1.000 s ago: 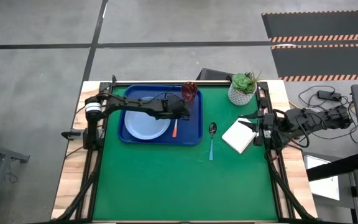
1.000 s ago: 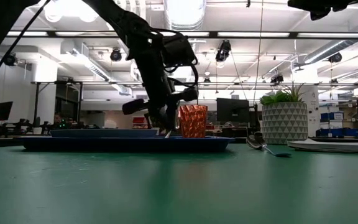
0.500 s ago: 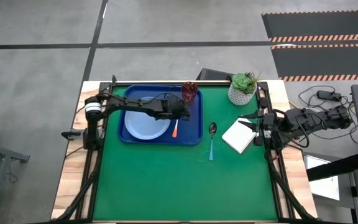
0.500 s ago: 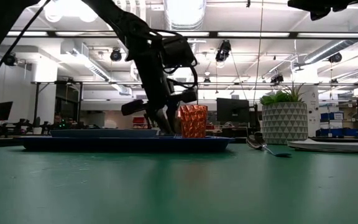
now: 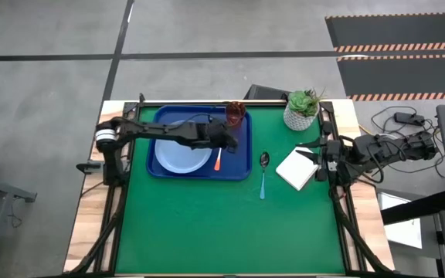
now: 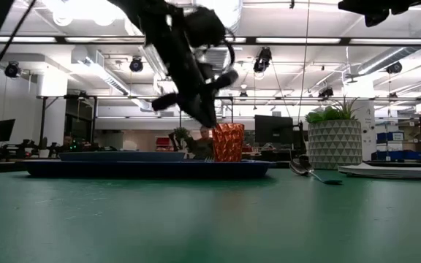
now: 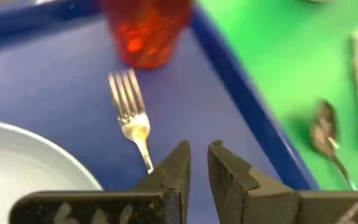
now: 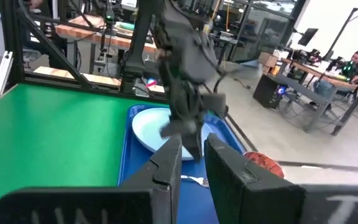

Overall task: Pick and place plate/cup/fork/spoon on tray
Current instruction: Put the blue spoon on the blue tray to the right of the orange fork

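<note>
Your left gripper (image 7: 197,163) hangs over dark-blue rectangular plastic tray (image 5: 242,166), fingers slightly apart, empty. Orange-handled metal fork (image 7: 129,115) lies in tray beside pale-blue round plate (image 5: 182,157), near red-brown translucent cup (image 5: 235,115). Risk: arm swing clips cup, topples it. Blue-handled metal spoon (image 5: 263,174) lies on green counter (image 5: 222,224), outside tray. Right gripper (image 8: 190,168) waits near white notepad (image 5: 297,168), fingers narrowly parted.

Grey concrete floor (image 5: 45,93) crossed by dark lines surrounds the table; a black mat with striped edges (image 5: 396,31) lies off its far right corner. Overhead lights (image 6: 214,11), monitors (image 6: 272,129) and workbenches (image 8: 98,31) fill the room.
</note>
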Robot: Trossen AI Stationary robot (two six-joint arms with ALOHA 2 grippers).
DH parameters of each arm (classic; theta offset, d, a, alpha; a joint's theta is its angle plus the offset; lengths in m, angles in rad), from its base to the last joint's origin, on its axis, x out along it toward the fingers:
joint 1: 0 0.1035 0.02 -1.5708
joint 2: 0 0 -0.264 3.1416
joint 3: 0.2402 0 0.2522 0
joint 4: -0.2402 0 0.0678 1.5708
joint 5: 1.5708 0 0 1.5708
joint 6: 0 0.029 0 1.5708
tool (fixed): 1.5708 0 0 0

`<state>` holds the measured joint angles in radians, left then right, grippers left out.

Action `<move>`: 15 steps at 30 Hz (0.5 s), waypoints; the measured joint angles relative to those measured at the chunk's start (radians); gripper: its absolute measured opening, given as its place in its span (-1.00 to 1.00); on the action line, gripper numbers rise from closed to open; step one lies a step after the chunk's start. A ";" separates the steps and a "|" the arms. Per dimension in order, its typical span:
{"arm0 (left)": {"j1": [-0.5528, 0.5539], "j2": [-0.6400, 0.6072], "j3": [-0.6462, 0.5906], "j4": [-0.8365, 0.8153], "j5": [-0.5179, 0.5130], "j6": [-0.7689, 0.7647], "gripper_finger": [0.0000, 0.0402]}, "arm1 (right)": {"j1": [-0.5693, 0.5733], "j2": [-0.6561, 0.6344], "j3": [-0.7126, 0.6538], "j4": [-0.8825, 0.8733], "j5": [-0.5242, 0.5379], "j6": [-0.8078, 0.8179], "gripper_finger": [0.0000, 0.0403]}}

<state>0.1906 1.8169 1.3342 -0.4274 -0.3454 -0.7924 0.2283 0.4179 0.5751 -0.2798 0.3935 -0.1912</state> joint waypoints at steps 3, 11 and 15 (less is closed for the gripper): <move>-0.049 -0.065 -0.003 0.010 0.000 0.165 -0.82 | 0.000 0.011 -0.001 0.001 0.000 0.061 -0.71; -0.245 -0.239 -0.094 0.118 0.010 0.632 -0.82 | 0.000 0.089 -0.048 0.008 0.000 0.312 -0.71; -0.299 -0.334 -0.209 0.280 0.014 0.777 -0.82 | -0.002 0.165 -0.078 0.060 0.008 0.460 -0.71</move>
<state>-0.1083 1.4830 1.1251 -0.1476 -0.3316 -0.0151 0.2268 0.5833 0.4976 -0.2202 0.4015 0.2688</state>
